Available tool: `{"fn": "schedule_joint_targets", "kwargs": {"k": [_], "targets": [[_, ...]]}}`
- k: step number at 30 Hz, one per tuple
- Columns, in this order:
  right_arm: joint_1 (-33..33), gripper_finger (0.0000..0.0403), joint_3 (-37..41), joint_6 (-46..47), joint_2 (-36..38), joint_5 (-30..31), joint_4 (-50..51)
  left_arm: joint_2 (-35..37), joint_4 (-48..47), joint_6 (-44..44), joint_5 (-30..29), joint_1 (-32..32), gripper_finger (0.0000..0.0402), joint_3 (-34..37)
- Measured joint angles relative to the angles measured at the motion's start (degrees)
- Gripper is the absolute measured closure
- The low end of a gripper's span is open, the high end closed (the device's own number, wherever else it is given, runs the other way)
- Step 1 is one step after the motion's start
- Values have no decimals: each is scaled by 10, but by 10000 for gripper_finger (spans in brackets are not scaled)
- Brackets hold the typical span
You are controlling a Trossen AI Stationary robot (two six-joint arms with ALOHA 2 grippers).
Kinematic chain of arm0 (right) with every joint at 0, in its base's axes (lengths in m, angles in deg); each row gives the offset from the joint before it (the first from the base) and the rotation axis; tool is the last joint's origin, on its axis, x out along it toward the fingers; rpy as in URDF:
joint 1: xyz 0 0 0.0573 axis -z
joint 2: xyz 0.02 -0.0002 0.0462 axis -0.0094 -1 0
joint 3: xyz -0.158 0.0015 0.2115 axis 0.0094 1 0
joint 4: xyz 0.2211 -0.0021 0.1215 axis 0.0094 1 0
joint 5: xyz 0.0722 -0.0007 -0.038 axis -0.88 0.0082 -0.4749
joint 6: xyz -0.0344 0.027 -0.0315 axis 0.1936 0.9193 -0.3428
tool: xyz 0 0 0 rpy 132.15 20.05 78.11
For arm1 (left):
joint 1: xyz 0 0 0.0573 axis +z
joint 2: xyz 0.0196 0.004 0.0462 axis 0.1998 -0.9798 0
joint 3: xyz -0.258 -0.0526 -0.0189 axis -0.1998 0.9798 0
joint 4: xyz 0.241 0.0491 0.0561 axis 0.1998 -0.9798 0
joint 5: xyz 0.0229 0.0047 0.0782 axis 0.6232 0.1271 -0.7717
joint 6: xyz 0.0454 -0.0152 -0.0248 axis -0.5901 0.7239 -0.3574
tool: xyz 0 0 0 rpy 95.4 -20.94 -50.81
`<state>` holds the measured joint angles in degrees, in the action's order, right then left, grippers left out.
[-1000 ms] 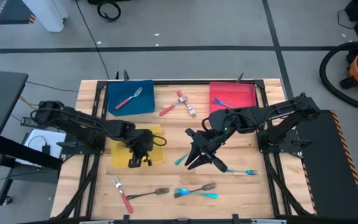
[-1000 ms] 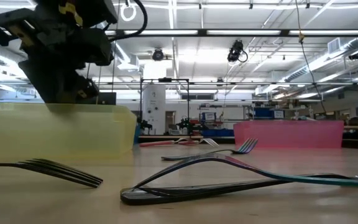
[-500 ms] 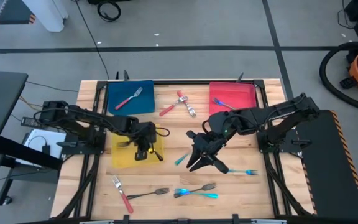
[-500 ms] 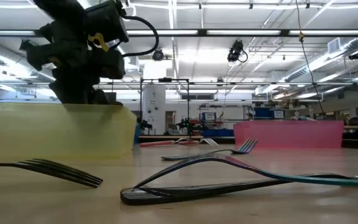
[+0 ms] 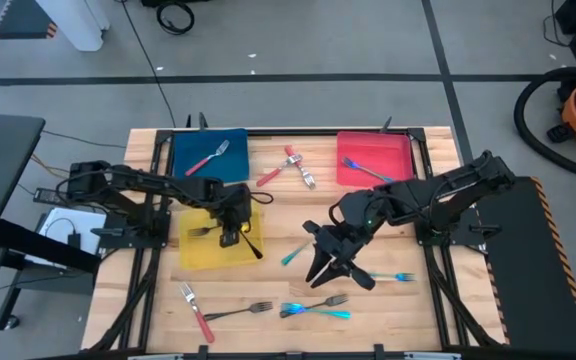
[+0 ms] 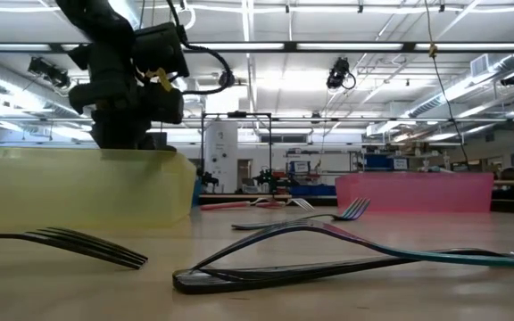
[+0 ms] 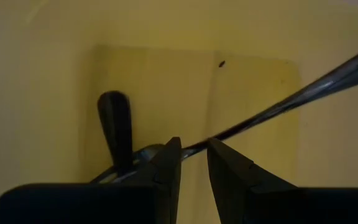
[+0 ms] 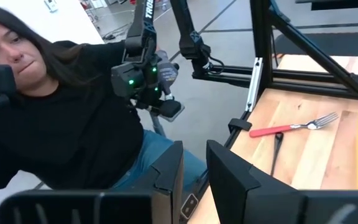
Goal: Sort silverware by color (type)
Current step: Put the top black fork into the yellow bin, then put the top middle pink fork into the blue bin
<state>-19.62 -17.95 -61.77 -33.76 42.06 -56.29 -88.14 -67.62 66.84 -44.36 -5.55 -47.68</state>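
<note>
The wooden worktop (image 5: 278, 215) is carrying three trays: a blue tray (image 5: 211, 157) holding a red-handled fork (image 5: 206, 160), a red tray (image 5: 374, 158) with one fork in it, and a yellow tray (image 5: 215, 238) where the left arm is working. The step in hand looks like a drop-off of a dark fork (image 7: 278, 102) into the yellow tray: the left pincer (image 7: 193, 155) is hovering low over the tray floor, its jaws pinched on the slim handle, with another dark fork (image 7: 115, 127) already lying just beside it. The next move probably calls for parting the jaws and lifting clear. The right pincer (image 5: 330, 262) is hanging over mid-worktop; it is gripping nothing. Near it a teal fork (image 5: 293, 255) is lying, and more forks (image 5: 313, 306) are waiting toward the front edge.
</note>
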Motion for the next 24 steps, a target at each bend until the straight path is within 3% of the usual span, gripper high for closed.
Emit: {"fn": "schedule_joint_targets", "kwargs": {"k": [15,24], "targets": [[-12,323,0,-3,0,14,7,-4,-57,7,-4,0,324,0],[-10,323,0,-6,0,14,9,-3,-32,-17,-6,0,324,-9]]}}
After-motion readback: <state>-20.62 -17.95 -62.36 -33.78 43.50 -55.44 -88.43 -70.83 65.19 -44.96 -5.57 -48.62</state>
